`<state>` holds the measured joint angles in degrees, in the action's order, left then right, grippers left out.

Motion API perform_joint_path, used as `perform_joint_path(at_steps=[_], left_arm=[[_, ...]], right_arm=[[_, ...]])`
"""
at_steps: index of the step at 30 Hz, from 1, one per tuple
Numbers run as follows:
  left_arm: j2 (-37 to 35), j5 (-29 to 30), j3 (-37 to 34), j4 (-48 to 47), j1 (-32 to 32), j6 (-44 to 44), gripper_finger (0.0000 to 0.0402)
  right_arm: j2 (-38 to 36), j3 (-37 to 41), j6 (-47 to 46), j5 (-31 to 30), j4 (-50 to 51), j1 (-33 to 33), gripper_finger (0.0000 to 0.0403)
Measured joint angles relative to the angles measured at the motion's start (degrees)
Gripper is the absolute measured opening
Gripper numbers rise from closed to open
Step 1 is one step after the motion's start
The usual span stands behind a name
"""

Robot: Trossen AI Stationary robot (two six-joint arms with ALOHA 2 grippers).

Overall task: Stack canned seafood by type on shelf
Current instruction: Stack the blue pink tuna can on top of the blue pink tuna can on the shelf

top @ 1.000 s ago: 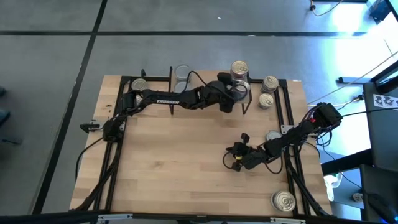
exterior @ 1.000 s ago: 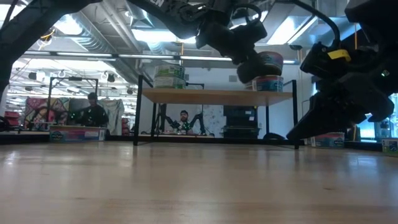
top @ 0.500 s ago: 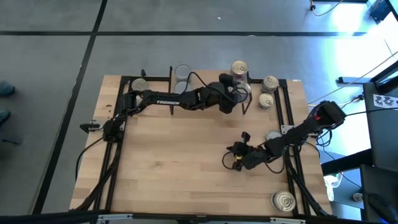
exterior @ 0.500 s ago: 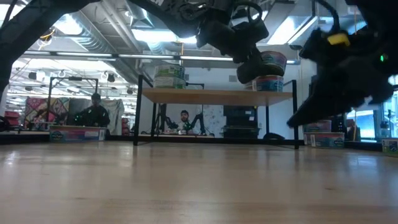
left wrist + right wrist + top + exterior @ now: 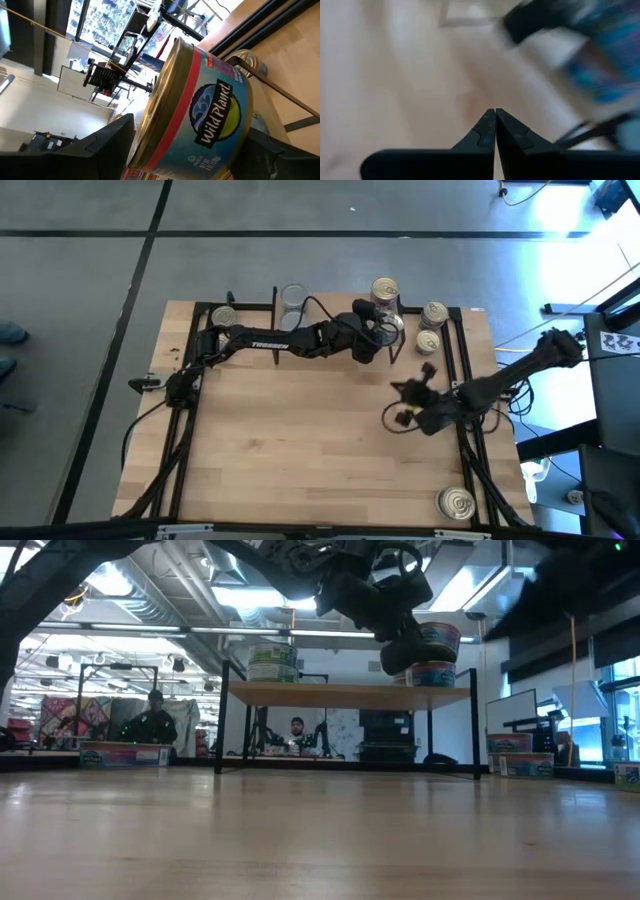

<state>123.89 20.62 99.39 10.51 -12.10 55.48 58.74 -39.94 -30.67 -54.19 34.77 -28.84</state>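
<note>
1. Since the earlier frame, right hand (image 5: 408, 402) has swung from mid-surface toward the shelf's end, fingers pressed shut, empty.
2. Left hand (image 5: 383, 330) holds a can (image 5: 200, 117) between wide-set fingers, directly over a can already on the shelf (image 5: 345, 693).
3. Release needs only descent; loose cans (image 5: 433, 314) lie nearer the right hand.

I am reading "Wild Planet" in white script on the blue and green label of the can (image 5: 200, 110) sitting between my left fingers (image 5: 90, 150); the small print beneath it and the white characters on its red band are not resolving for me. White lettering is showing on my left arm (image 5: 268, 344) in the high view, too small for me to be making out.
</note>
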Motion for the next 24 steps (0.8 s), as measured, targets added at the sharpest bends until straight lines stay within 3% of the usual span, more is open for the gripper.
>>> perform_joint_path(at_steps=[3, 6, 14, 18, 24], left_arm=[[0.0, 0.0, 0.0, 0.0, 0.0, 0.0, 0.0279], [0.0, 0.0, 0.0, 0.0, 0.0, 0.0, 0.0279], [0.0, 0.0, 0.0, 0.0, 0.0, 0.0, 0.0279], [0.0, 0.0, 0.0, 0.0, 0.0, 0.0, 0.0279], [0.0, 0.0, 0.0, -0.1, 0.1, 0.2, 0.0279]], right_arm=[[-4.5, 0.0, 3.1, -8.9, -0.9, 0.4, 0.0014], [-7.7, 0.0, 9.1, -10.4, -4.1, 3.0, 0.0014], [-8.0, 0.0, 26.8, 4.6, -14.9, 15.4, 0.0014], [-6.8, 0.0, 30.7, 5.7, -16.5, 21.2, 0.0014], [-6.0, 0.0, 35.0, 14.9, -20.7, 27.4, 0.0014]])
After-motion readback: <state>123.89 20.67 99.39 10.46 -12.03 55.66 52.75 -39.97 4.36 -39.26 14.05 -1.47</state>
